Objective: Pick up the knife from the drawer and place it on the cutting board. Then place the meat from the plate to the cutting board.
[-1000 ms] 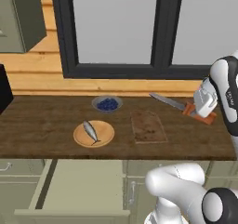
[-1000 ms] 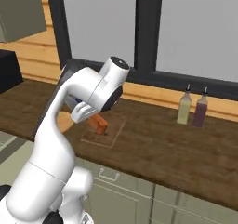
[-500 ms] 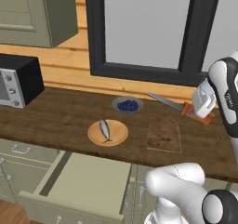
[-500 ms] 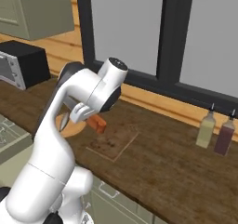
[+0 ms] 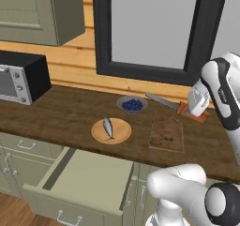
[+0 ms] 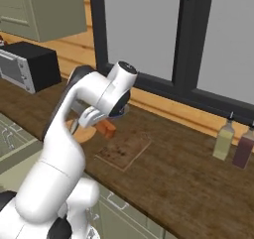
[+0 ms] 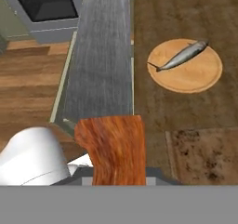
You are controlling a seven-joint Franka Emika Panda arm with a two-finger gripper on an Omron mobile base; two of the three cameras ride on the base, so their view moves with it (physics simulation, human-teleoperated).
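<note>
The dark wooden tabletop (image 5: 70, 122) runs under a dark-framed window (image 5: 154, 28), with a black microwave (image 5: 21, 77) at its left end. Below its front edge, the olive-green drawer (image 5: 84, 183) stands pulled out, its silver bar handle facing the room.

On the tabletop, the dark brown cutting board (image 5: 166, 132) lies bare. Just left of it, apart from it, sits the round tan plate (image 5: 111, 130), with the slim silvery meat (image 5: 108, 127) lying across its middle. Behind the plate stands a small grey bowl of blueberries (image 5: 132, 104). In the right base view, 2 bottles (image 6: 233, 144) stand well to the right of the board, 1 pale and 1 dark red.

The knife (image 5: 165, 102) is held high in the air in front of the cutting board, its orange-red handle toward the arm and its grey blade pointing left. The fingers (image 5: 191, 110) are clamped on the handle; in the hand view the handle rises between them and the blade (image 7: 102, 56) stretches away, with the plate and fish to its right.
</note>
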